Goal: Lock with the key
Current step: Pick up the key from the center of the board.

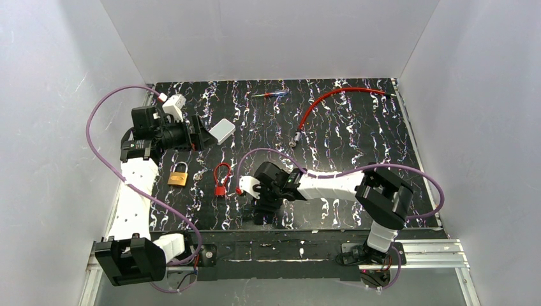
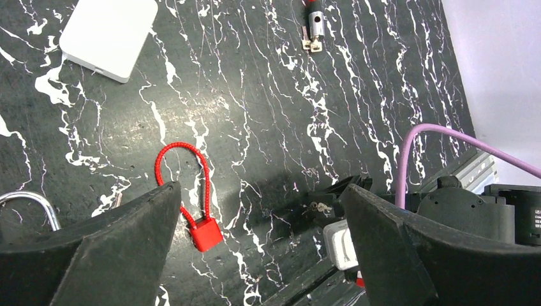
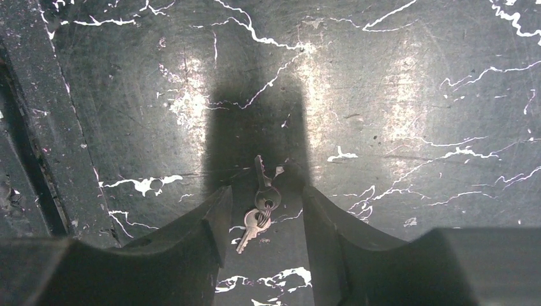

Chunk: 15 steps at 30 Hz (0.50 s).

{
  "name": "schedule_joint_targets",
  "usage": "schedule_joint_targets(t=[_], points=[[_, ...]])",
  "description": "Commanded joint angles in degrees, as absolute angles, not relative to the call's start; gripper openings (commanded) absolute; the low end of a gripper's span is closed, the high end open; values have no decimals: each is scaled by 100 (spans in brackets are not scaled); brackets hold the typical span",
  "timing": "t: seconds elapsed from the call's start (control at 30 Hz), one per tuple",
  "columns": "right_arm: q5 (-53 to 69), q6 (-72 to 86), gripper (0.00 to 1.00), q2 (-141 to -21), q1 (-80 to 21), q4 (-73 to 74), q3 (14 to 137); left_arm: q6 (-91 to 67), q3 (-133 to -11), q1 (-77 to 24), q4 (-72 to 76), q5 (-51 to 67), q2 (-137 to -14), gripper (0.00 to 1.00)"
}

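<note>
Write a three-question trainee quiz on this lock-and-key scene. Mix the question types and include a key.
1. True or false: the keys lie on the table between the fingers of the right gripper.
2. In the top view, what lies just right of the brass padlock? A) red cable lock B) blue tape roll C) green cup
3. Fill in: the left gripper is open and holds ____.
Key: 1 true; 2 A; 3 nothing.
</note>
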<state>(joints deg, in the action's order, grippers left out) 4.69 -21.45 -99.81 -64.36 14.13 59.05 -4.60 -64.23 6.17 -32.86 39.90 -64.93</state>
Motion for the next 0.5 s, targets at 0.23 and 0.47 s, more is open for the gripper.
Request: schedule_joint_targets(t=[0.23,0.47], points=[[633,-2228,21,-10072,-6363,1939,5985,-624,-6495,652,-3108,4184,-6371,98],[557,-2303,1,-10128,-6354,1723,6467,-658,-6410,727,-2996,4190,-6358,98]])
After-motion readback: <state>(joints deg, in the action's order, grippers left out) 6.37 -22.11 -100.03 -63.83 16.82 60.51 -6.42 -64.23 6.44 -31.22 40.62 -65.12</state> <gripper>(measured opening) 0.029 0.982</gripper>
